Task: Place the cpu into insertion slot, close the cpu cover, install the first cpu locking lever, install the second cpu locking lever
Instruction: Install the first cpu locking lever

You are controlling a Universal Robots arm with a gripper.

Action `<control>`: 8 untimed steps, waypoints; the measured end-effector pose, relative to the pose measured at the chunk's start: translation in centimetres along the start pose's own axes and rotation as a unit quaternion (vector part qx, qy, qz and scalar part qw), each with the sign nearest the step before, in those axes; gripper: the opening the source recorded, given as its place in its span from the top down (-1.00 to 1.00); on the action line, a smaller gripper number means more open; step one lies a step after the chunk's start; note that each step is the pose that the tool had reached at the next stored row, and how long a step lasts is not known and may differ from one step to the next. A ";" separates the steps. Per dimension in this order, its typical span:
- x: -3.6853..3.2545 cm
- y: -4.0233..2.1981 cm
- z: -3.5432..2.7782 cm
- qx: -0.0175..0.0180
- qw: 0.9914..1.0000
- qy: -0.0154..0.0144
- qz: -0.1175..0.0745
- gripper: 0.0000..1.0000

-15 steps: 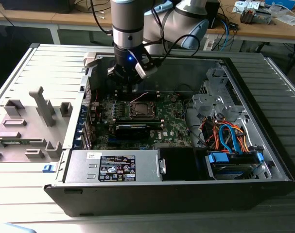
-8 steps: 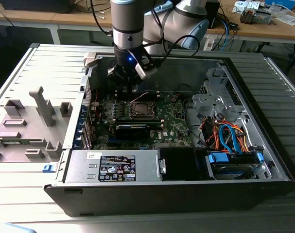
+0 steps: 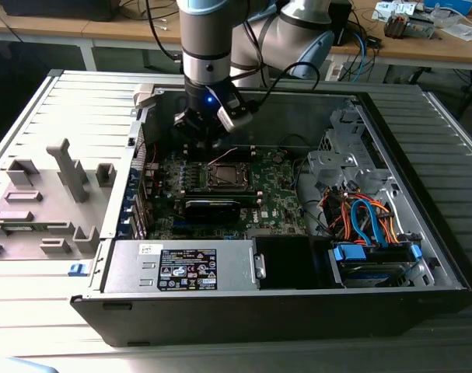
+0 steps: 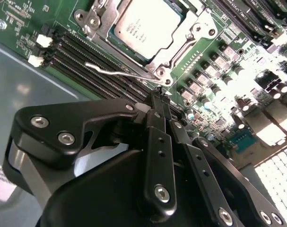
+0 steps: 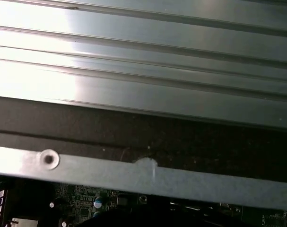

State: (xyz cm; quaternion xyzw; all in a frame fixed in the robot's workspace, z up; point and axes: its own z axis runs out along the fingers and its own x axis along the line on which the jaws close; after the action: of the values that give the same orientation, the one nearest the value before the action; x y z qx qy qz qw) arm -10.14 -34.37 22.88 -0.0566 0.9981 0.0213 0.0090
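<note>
The cpu point(image 4: 148, 22), a square chip with a silver-grey top, sits in the insertion slot point(image 3: 222, 177) on the green board. The cpu cover point(image 4: 193, 37), a silvery frame, appears to lie down around the chip. One thin silvery locking lever point(image 4: 119, 72) runs along the socket's side by the memory slots, its free end sticking out. My gripper point(image 4: 158, 94) is shut, with nothing seen between its black fingers point(image 4: 157, 137). Its tip hovers close to the lever's hinged end. In the exterior view the gripper point(image 3: 207, 134) hangs just behind the socket, near the case's rear wall.
Black memory slots point(image 4: 82, 59) lie beside the socket, and a long black card point(image 3: 212, 207) in front of it. The power supply point(image 3: 181, 268) and a drive cage with coloured cables point(image 3: 368, 221) fill the case's front. The case's metal rim point(image 5: 143, 177) is close to the wrist.
</note>
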 end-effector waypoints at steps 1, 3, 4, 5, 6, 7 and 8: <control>-0.07 -0.01 0.08 0.000 1.000 0.000 0.003 0.79; -0.53 -0.08 0.34 0.001 1.000 0.000 0.007 0.79; -0.68 -0.10 0.41 0.001 1.000 0.000 0.007 0.79; -0.78 -0.11 0.45 0.001 1.000 0.000 0.007 0.79; -0.93 -0.13 0.54 0.001 1.000 0.000 0.007 0.79; -1.01 -0.14 0.63 0.001 1.000 0.000 0.007 0.79; -1.03 -0.15 0.69 0.001 1.000 0.000 0.007 0.79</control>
State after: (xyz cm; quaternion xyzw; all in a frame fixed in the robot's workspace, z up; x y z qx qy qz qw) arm -9.09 -34.37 22.20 -0.0497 0.9985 0.0205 0.0091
